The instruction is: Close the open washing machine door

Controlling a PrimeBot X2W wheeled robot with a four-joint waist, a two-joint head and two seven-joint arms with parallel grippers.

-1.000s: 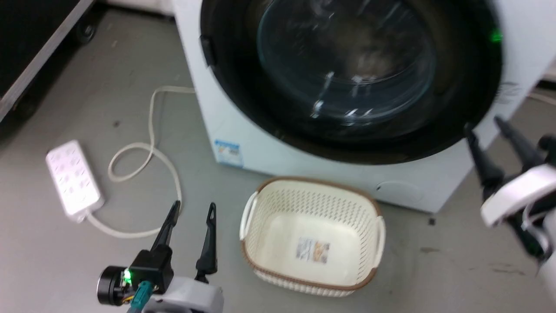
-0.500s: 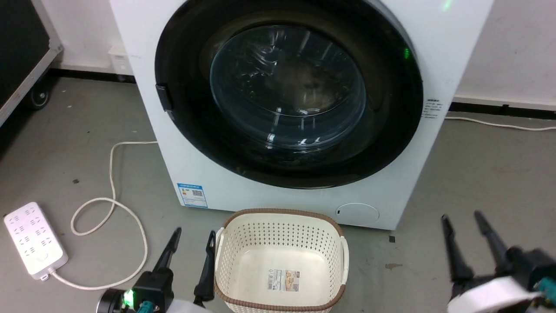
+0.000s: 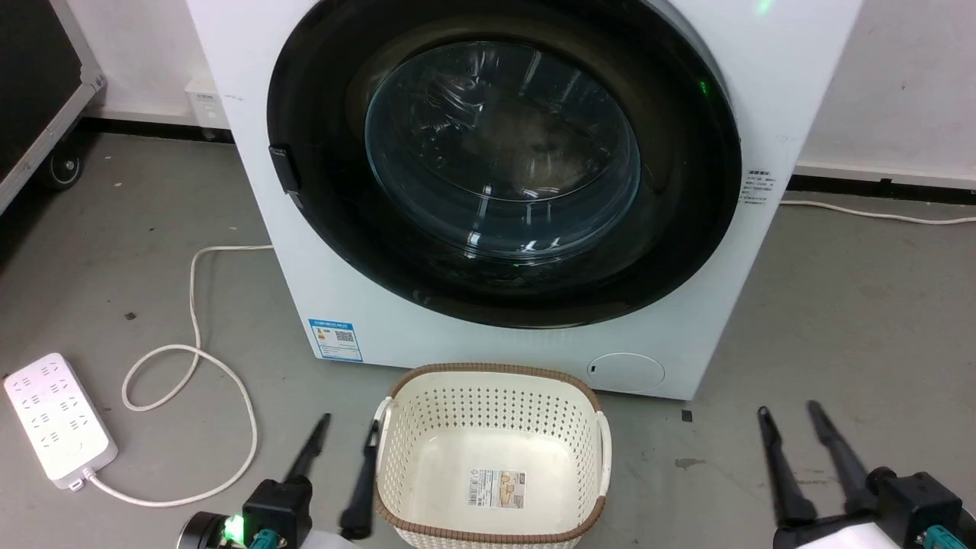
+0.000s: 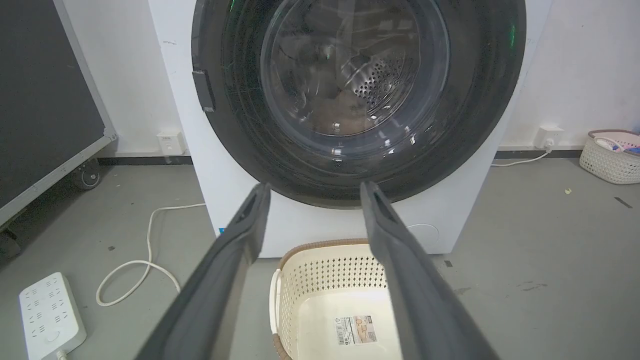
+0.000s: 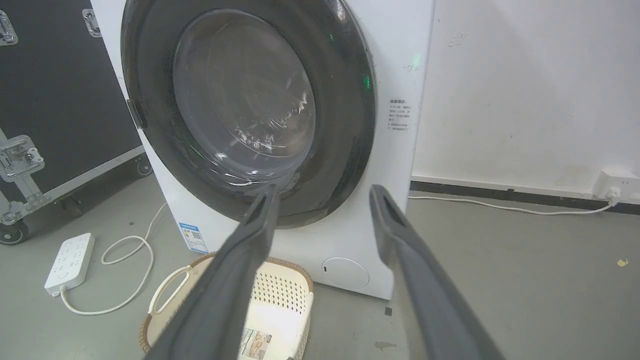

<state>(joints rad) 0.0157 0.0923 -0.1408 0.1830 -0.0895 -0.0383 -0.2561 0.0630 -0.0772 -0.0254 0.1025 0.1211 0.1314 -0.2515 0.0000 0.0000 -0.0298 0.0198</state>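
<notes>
The washing machine door is a big round black frame with a bulging clear glass centre. It lies flat against the white machine's front, with its latch tab on the left rim. The left wrist view shows the door head-on, and the right wrist view shows the door from the right. My left gripper is open low on the left, beside the basket and well short of the door. My right gripper is open at the lower right over bare floor. Both the left gripper and the right gripper hold nothing.
An empty cream laundry basket stands on the floor just in front of the machine. A white power strip and its looped cable lie at the left. A black wheeled case stands far left. Another basket sits by the wall at the right.
The head camera has pulled back and steadied, so the whole picture shifted. My right gripper came away from the machine's lower right corner and now sits lower. The door stays flat against the machine.
</notes>
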